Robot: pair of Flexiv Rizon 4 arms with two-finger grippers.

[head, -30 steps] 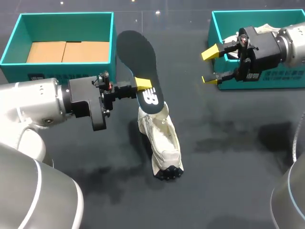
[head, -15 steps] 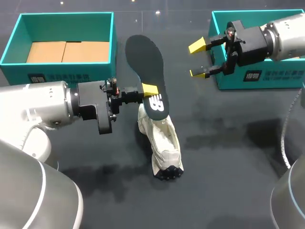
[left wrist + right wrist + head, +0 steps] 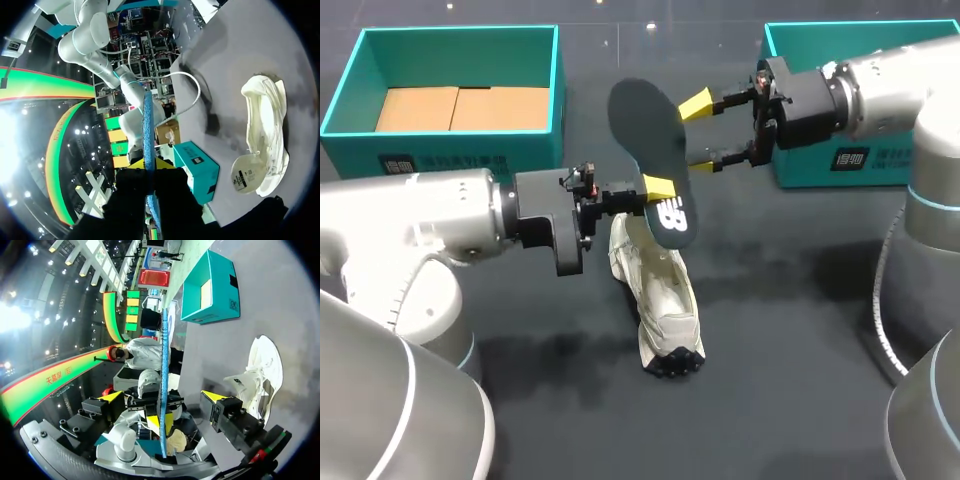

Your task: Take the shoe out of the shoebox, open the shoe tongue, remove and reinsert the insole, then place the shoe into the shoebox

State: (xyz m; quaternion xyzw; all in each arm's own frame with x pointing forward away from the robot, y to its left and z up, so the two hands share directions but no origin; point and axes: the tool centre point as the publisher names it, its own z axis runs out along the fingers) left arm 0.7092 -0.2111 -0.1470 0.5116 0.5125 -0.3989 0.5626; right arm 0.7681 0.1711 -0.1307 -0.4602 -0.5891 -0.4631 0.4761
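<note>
- The insole [image 3: 650, 140] is out of the shoe [image 3: 658, 300] and held in the air. It is tilted, with its printed end well above the end of the shoe that faces the boxes and its other end rising away from the shoe.
- The shoe lies on the dark counter [image 3: 800, 330] with nothing gripping it. Its tongue looks pulled back, which I judge leaves the mouth ready to take the insole again.
- The left tool [image 3: 655, 188] is pinching the insole by its edge near the printed end, one yellow tip on each face. Its wrist camera sees the insole edge-on, running straight out from between the tips.
- The right tool [image 3: 702, 135] is spread wide, with a finger on each side of the insole's raised half. I cannot see either finger touching. I take this as a second grip about to be made, to steady the floppy end.
- The left arm comes in high and level beside the shoe, wrist rolled so the fingers point across it.
- The right arm reaches in level above and beyond the shoe.
- The left box [image 3: 556, 90] and right box [image 3: 880, 165] stand well beyond the shoe.
</note>
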